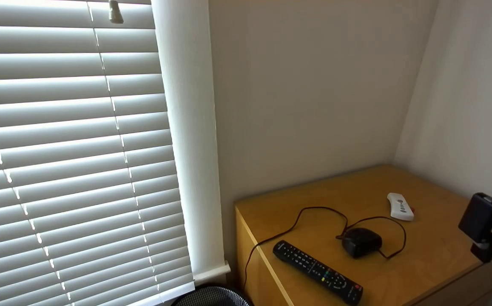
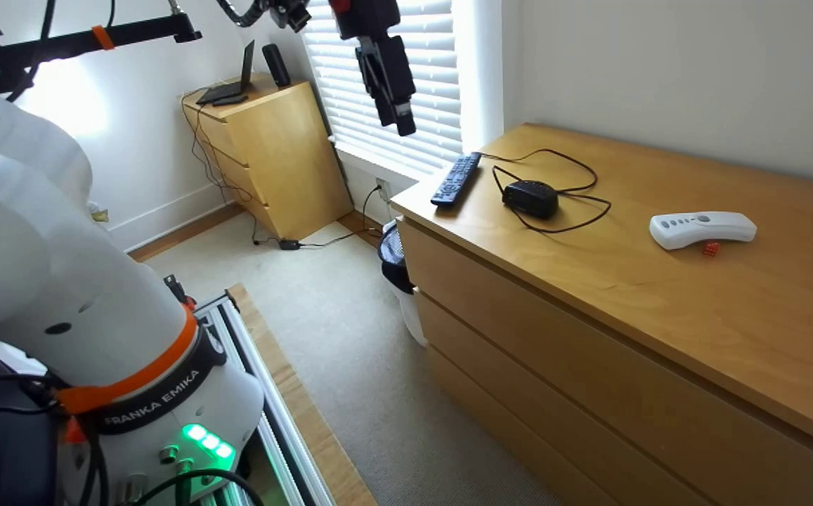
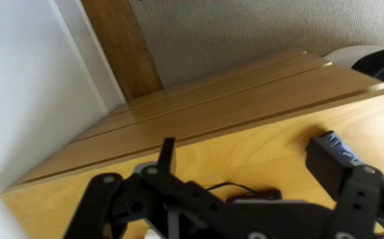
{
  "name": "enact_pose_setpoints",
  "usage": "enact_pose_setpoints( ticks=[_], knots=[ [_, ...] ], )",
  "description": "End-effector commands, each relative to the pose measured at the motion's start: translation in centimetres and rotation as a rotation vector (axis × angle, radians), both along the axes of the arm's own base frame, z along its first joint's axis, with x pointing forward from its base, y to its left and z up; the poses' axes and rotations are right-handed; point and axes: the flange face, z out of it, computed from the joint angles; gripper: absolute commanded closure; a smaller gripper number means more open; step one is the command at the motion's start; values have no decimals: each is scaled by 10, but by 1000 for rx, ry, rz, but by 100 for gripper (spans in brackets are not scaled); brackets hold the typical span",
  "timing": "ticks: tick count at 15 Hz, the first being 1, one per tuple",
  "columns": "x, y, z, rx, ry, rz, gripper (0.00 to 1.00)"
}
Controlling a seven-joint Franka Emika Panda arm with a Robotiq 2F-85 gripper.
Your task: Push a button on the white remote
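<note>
Wooden dresser top (image 2: 624, 274) (smooth, faintly grained) bears a curved white remote (image 2: 708, 229).

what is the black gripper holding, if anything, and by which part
Nothing is held: the black gripper is open, and the slim white oblong remote lies apart from it on the wooden dresser.

Light-brown wooden counter (image 2: 785, 316), drawers beneath: near one end, a long black remote (image 1: 317, 272) with many buttons; farther along, a slim white oblong remote (image 2: 722, 225), a small red die (image 2: 710, 249) just beside it; between the remotes, a rounded black puck (image 2: 530, 199), its thin black cord (image 1: 314, 207) looping across the surface and over the end edge.
</note>
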Motion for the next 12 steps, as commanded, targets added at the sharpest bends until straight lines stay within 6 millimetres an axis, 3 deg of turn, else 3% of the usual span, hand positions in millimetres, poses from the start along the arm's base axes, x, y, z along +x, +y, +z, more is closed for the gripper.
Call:
enact_pose_setpoints(
  ticks=[1, 8, 12],
  knots=[
    [29, -48, -9, 19, -68, -86, 0],
    [87, -124, -29, 41, -210, -161, 0],
    [124, -156, -38, -6, -288, -173, 0]
  ],
)
